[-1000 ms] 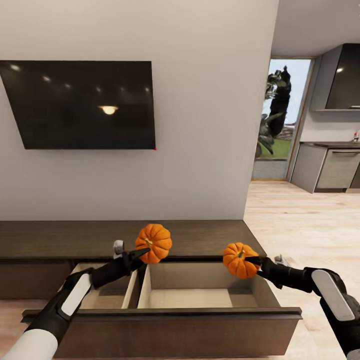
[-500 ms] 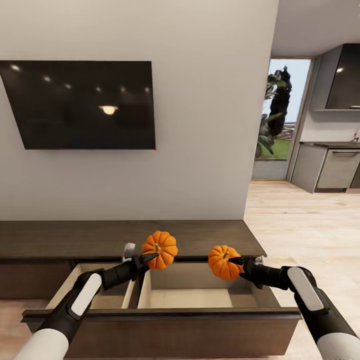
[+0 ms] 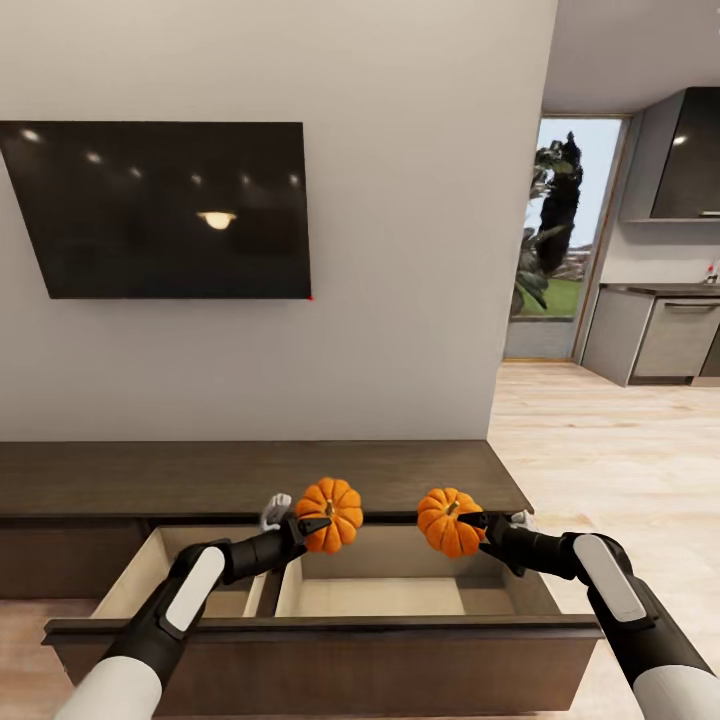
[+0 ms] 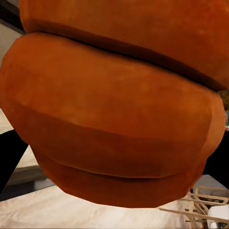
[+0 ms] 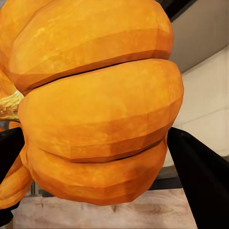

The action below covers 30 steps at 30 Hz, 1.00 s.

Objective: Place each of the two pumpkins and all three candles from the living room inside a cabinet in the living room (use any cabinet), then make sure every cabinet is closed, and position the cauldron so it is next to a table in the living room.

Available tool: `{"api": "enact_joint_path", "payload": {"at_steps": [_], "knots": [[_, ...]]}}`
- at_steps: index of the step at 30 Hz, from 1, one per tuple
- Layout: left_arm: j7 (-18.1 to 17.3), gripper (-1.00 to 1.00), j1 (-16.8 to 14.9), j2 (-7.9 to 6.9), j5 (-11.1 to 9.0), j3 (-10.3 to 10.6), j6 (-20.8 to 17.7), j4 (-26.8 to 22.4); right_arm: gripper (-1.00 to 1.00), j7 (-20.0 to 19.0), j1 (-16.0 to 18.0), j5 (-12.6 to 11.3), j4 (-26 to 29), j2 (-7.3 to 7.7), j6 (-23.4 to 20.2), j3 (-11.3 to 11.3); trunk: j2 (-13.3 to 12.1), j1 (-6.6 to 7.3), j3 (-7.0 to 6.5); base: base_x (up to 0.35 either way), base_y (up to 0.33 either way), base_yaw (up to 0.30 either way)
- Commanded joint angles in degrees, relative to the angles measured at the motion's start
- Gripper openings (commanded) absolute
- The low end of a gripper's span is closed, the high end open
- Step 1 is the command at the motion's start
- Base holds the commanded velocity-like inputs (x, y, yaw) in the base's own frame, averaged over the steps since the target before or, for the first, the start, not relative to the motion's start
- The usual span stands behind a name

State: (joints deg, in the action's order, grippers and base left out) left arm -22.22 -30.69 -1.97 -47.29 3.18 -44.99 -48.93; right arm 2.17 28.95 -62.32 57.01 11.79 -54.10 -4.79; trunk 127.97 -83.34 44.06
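Two orange pumpkins hang over the open drawer [image 3: 400, 590] of the long dark brown cabinet [image 3: 250, 478]. My left gripper [image 3: 322, 525] is shut on the left pumpkin [image 3: 336, 510], whose ribbed side looms close in the left wrist view [image 4: 114, 124]. My right gripper [image 3: 470, 524] is shut on the right pumpkin [image 3: 446, 522], seen close with its yellowish stem in the right wrist view [image 5: 100, 109]. Both pumpkins are above the drawer's pale right compartment. Candles, cauldron and coffee table are out of view.
A black TV [image 3: 160, 208] hangs on the grey wall above the cabinet. The drawer's dark front panel [image 3: 330, 650] juts toward me. To the right, light wood floor [image 3: 600, 440] leads to a kitchen with grey units [image 3: 660, 335] and a glass door.
Both arms have moved inward: the left pumpkin went right and down, the right pumpkin went left, and the two now hang closer together over the drawer.
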Motion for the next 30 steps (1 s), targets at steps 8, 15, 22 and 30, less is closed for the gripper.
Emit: {"api": "enact_joint_path", "payload": {"at_steps": [8, 15, 22, 30], "knots": [[4.86, -1.00, -0.08, 2.27, -0.25, 0.07, 2.00, -0.76, -1.00, 0.29, 0.05, -0.34, 0.02, -0.01, -0.04, 0.12, 0.03, 0.01, 0.06, 0.000, 0.000, 0.000], [5.17, -1.00, -0.05, 2.19, -0.19, 0.05, 2.10, -1.61, -1.00, 0.29, 0.05, -0.34, 0.03, -0.03, -0.04, 0.14, 0.03, 0.01, 0.06, 0.053, 0.000, 0.000], [5.14, -1.00, -0.04, 2.11, -0.17, 0.07, 2.10, -1.95, -1.00, 0.29, 0.05, -0.34, 0.03, -0.09, -0.04, 0.20, 0.03, 0.01, 0.06, 0.200, 0.000, 0.000], [5.11, -1.00, -0.03, 2.22, -0.23, 0.17, 2.10, -2.30, -1.00, 0.31, 0.05, -0.34, 0.03, -0.09, -0.04, 0.22, 0.03, 0.01, 0.06, 0.158, 0.000, 0.000]]}}
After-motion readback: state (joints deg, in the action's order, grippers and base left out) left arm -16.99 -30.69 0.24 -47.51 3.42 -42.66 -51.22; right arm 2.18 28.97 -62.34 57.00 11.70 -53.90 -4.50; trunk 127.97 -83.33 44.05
